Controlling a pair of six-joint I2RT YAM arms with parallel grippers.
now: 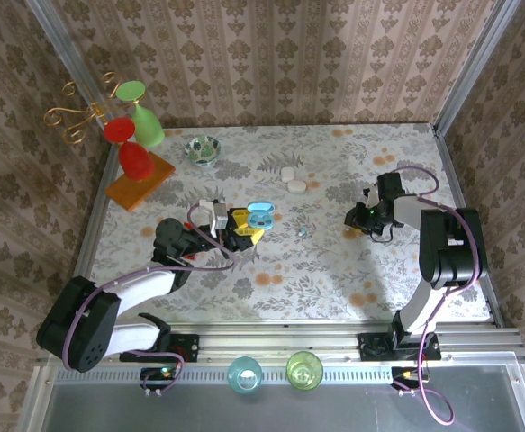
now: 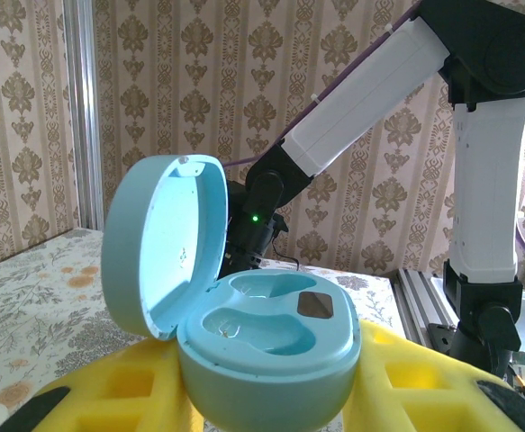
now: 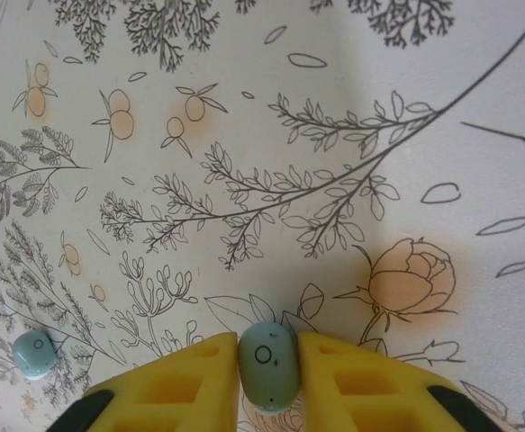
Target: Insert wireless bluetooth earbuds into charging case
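Left of the table's (image 1: 397, 153) centre, top external view: left gripper (image 1: 241, 229), closed on the pale blue charging case (image 1: 260, 214), lid open. Near the table's middle lies one loose earbud (image 1: 301, 231), a tiny pale speck between the two grippers and apart from both. Toward the right edge the right gripper (image 1: 359, 219) hangs low over the table, its load too small to make out from above. Two white cases (image 1: 293, 180) sit further back.

Left wrist view: charging case (image 2: 271, 346) clamped at its base between the yellow fingers (image 2: 109, 396), upright, lid (image 2: 163, 243) tipped back to the left. Both wells are empty, and a dark square patch (image 2: 314, 306) shows beside them, at their right end. The shell looks hard, smooth and light, and is judged secure as held.

Right wrist view: right gripper (image 3: 268, 382) nearly shut, pinching the held earbud (image 3: 268, 360) across its middle, close to the table; whether it touches cannot be told. The loose earbud (image 3: 35, 353) lies off to the left, clear of the fingers.

Handling, as judged: each earbud is very light, rigid, glossy and rounded, so it is apt to squirt out or twist under a hard pinch. It is best taken at mid-body with gentle pressure, long axis lined up with a well.
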